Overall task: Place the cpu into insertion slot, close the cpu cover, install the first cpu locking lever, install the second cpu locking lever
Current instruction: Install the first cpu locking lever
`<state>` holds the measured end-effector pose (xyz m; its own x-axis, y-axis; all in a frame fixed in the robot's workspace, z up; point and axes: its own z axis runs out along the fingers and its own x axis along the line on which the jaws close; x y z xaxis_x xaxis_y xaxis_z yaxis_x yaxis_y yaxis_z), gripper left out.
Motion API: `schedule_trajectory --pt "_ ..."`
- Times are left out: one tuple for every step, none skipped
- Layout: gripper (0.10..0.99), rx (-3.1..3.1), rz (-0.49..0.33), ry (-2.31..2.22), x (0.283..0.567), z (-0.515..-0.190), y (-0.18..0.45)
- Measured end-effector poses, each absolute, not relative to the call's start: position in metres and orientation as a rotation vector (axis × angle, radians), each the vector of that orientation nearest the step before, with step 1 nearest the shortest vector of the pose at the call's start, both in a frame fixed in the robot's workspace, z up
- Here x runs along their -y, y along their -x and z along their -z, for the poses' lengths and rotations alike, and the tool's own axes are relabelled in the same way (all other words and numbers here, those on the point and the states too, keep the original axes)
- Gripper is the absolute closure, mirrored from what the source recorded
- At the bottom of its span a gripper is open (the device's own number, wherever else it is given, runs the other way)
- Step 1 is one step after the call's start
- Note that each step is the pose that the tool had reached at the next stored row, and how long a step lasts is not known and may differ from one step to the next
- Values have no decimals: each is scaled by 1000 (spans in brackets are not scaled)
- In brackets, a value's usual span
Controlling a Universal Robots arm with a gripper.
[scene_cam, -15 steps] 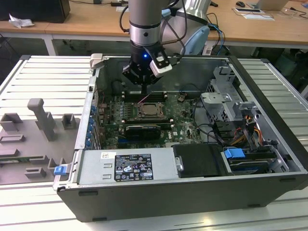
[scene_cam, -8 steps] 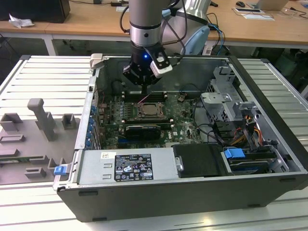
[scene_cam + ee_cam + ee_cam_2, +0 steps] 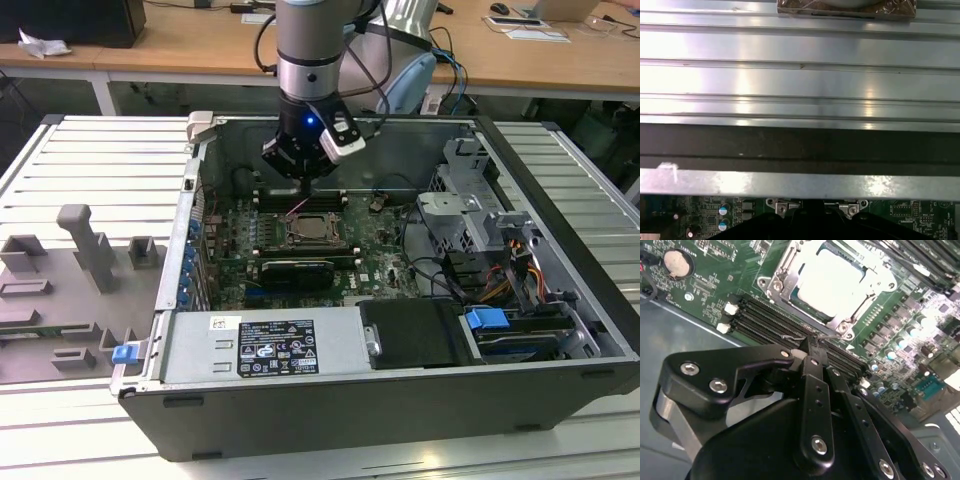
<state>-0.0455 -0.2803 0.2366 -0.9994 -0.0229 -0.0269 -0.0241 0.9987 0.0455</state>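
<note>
1. The hand (image 3: 807,347) hangs over the green circuit board (image 3: 715,285) inside the open computer case (image 3: 400,400), its fingers closed together with nothing between them, the tips just beside the insertion slot (image 3: 832,282).
2. It probably sits this low and this close because the fingertip is at a thin wire lever (image 3: 832,335) along the slot's near edge; whether it touches the lever I cannot tell.
3. The cpu (image 3: 830,277) lies inside the insertion slot, a flat square with a pale, brightly lit metal top.
4. The cpu cover (image 3: 875,280) appears down over the chip, a silvery frame whose window shows the chip's top.
5. Next to the slot run long black memory slots (image 3: 770,322), between it and the hand.
</note>
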Motion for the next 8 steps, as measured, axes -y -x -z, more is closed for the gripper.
schedule_trajectory --pt "980 -3114 -71 40 280 -236 44" --pt "980 -3114 -72 49 279 -235 43" --pt "980 -3114 -72 60 279 -233 40" --pt "980 -3114 -72 63 279 -232 38" --pt "980 -3114 -72 64 279 -231 37" --pt "980 -3114 -72 65 279 -230 35" --pt "980 -3114 -72 66 279 -229 34" --pt "980 -3114 -77 65 279 -228 33"
